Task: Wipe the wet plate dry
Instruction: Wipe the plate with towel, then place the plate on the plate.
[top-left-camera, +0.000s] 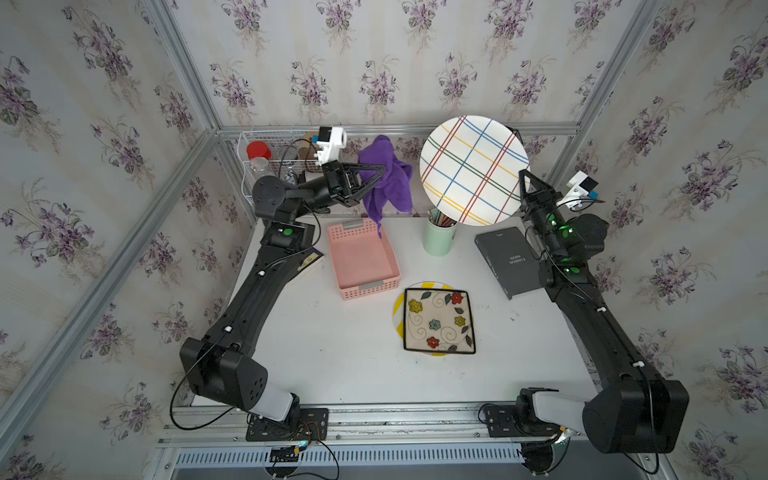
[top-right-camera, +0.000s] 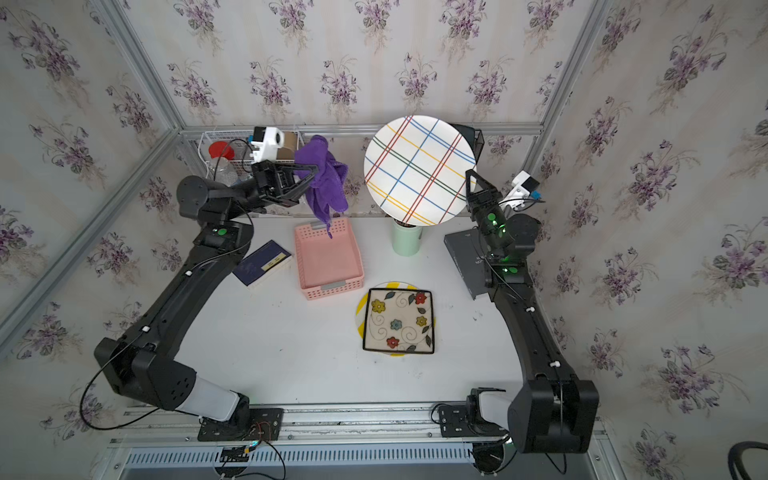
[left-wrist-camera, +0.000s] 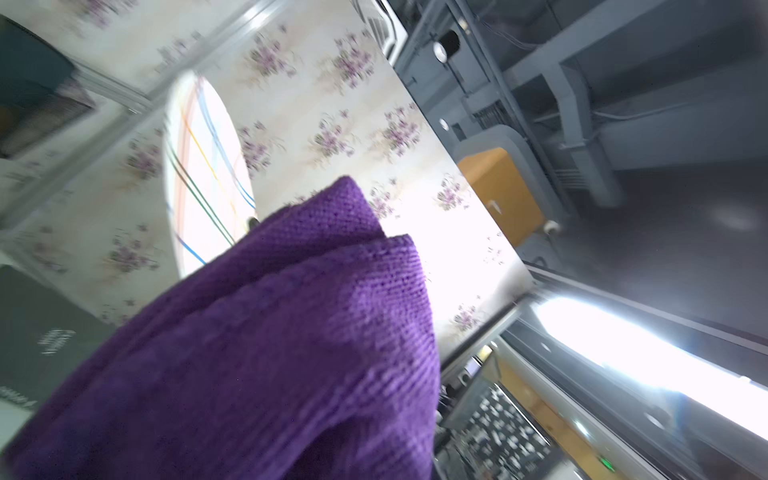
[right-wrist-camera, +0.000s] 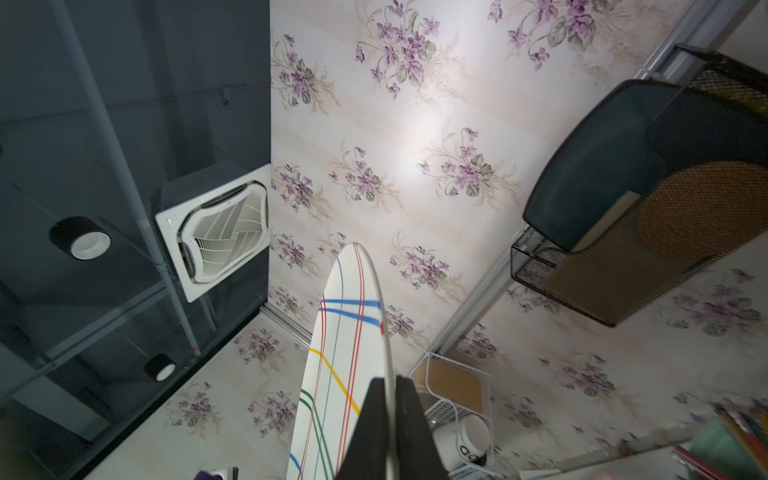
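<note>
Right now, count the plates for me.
3: a striped plate held up by the right gripper; a square flowered plate on the table; a round yellow-striped plate under it, mostly hidden. Others may be hidden.

White tabletop (top-left-camera: 311, 353), five things resting on it.
A pink basket (top-left-camera: 361, 291) sits left of centre with a blue book (top-right-camera: 262, 264) near its left side. A mint pencil cup (top-left-camera: 438, 241) stands further back, and a dark grey book (top-left-camera: 509, 262) lies at the right. A yellow-striped round plate (top-left-camera: 428, 285) towards the front carries a square flowered plate (top-left-camera: 438, 320).
</note>
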